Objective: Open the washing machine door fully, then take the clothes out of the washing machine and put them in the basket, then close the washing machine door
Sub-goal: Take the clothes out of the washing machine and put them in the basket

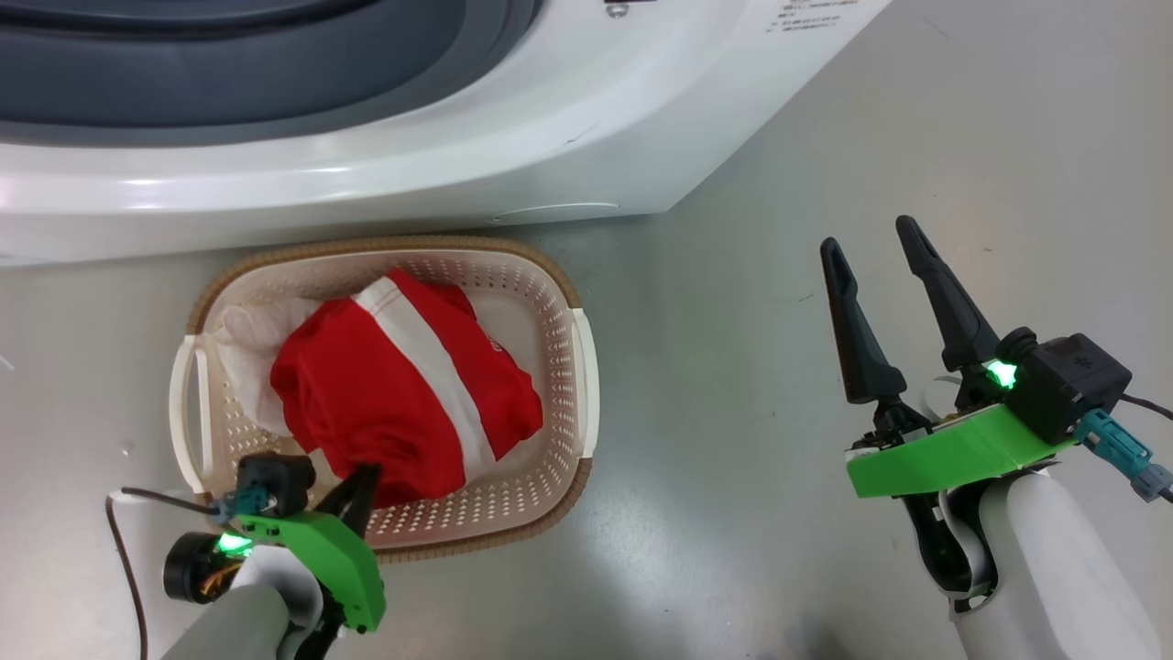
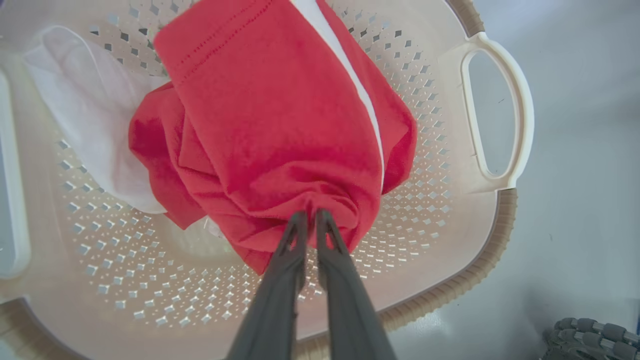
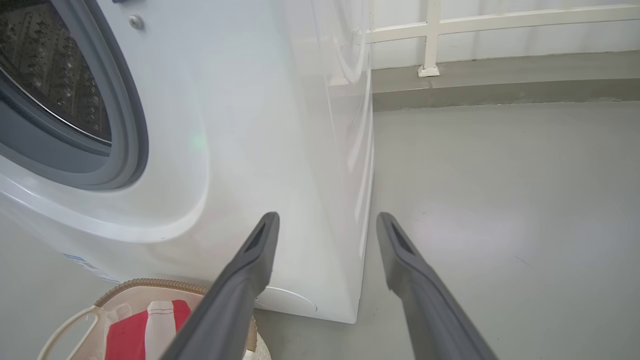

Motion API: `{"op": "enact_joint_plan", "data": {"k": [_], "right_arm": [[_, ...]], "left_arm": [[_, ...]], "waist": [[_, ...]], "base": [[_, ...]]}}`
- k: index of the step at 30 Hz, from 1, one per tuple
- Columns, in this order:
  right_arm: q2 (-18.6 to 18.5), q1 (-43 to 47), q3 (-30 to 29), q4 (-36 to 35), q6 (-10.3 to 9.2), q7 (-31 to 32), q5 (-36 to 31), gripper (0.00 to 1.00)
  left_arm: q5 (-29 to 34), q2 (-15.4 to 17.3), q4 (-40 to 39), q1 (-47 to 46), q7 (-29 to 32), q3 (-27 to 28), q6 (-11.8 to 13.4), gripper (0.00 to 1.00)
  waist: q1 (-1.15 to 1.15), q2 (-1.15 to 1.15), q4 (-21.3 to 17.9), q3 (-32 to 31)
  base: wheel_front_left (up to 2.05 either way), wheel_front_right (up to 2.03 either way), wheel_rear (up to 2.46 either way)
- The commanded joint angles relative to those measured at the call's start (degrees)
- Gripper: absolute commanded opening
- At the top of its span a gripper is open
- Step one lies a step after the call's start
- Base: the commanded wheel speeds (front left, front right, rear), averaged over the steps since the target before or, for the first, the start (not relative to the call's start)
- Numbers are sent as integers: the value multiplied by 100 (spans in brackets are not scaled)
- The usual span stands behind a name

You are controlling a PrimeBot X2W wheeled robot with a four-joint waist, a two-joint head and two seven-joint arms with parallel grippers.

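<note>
The cream basket (image 1: pixel 385 246) stands on the floor in front of the white washing machine (image 1: pixel 550 137). The clothes (image 1: pixel 385 394), red with white stripes plus a white piece, lie heaped inside it. At the heap's near edge my left gripper (image 1: pixel 367 477) is shut on a fold of the red clothes (image 2: pixel 280 125), its tips (image 2: pixel 311 216) pinching the fabric above the basket (image 2: pixel 425 240) floor. My right gripper (image 1: pixel 869 236) hangs open and empty over bare floor to the basket's right. In the right wrist view it (image 3: pixel 326 217) points at the washing machine (image 3: pixel 250 125) corner. The washing machine door is out of view; the drum (image 3: pixel 45 65) mouth is uncovered.
Grey floor stretches to the right of the machine and the basket (image 3: pixel 145 285). A white railing (image 3: pixel 430 40) runs along the far wall. A dark cable (image 1: pixel 119 550) loops beside my left wrist.
</note>
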Motion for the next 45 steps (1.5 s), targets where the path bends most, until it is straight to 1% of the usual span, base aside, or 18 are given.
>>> {"op": "enact_joint_plan", "data": {"k": [1,9,16,24,34,35,40,45], "right_arm": [[13,-15,106,-137,36,-36,24,100],[13,-4,68,-96,36,-36,36,100],[13,62,40,-29,36,-36,33,100],[13,246,-17,74,36,-36,-7,100],[13,584,-114,167,36,-36,-31,100],[13,584,-114,167,36,-36,-31,100],[13,800,-140,216,36,-36,-36,100],[13,1052,-208,246,36,-36,-70,100]], "left_arm": [[-13,218,-85,9,-35,163,-31,100],[32,288,-275,46,-35,441,-31,100],[248,343,-705,153,-35,988,-31,100],[903,297,-1346,527,-36,1973,-31,100],[1779,66,-2355,1183,-36,3140,-31,100],[1779,66,-2355,1183,-36,3140,-31,100],[2142,-38,-2948,1655,-36,3632,-31,100],[2496,-167,-3542,2172,-36,3983,-31,100]], "waist": [[0,0,3,-2],[0,0,47,-113],[0,0,118,-420],[0,0,218,-952],[0,0,268,-1636],[0,0,268,-1636],[0,0,258,-1979],[0,0,257,-2303]], "base": [[0,0,0],[0,0,0],[0,0,0],[0,0,0],[0,0,0],[0,0,0],[0,0,0],[0,0,0]]}}
